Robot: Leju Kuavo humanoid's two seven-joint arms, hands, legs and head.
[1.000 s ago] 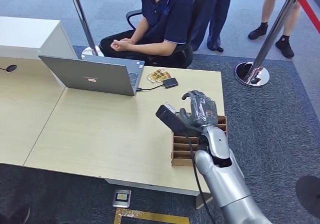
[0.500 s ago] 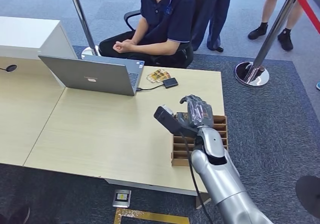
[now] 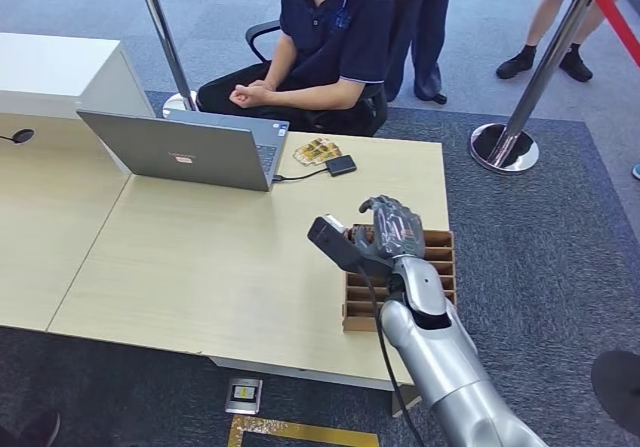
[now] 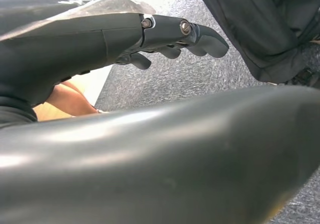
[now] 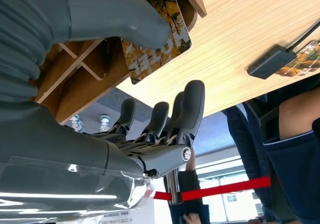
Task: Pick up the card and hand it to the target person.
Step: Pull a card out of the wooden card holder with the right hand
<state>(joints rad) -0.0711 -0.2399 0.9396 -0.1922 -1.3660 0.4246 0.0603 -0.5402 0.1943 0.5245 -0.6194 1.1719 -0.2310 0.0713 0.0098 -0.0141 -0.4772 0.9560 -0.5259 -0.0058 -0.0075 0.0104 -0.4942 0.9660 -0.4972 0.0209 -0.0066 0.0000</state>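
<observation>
Right hand (image 3: 389, 229) poised over the wooden rack (image 3: 438, 267), fingers spread wide, thumb just brushing the card (image 5: 156, 38) standing in a slot beneath it — close crooked and that card likely slips or jams.

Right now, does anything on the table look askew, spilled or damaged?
Nothing looks spilled or damaged. One card sticks out of the wooden card holder at a tilt, with the right hand at it, thumb against it. Laptop and loose cards lie undisturbed.

Pale matt wood table (image 3: 226, 267), brown wooden rack (image 3: 440, 257), glossy card (image 5: 156, 48)
</observation>
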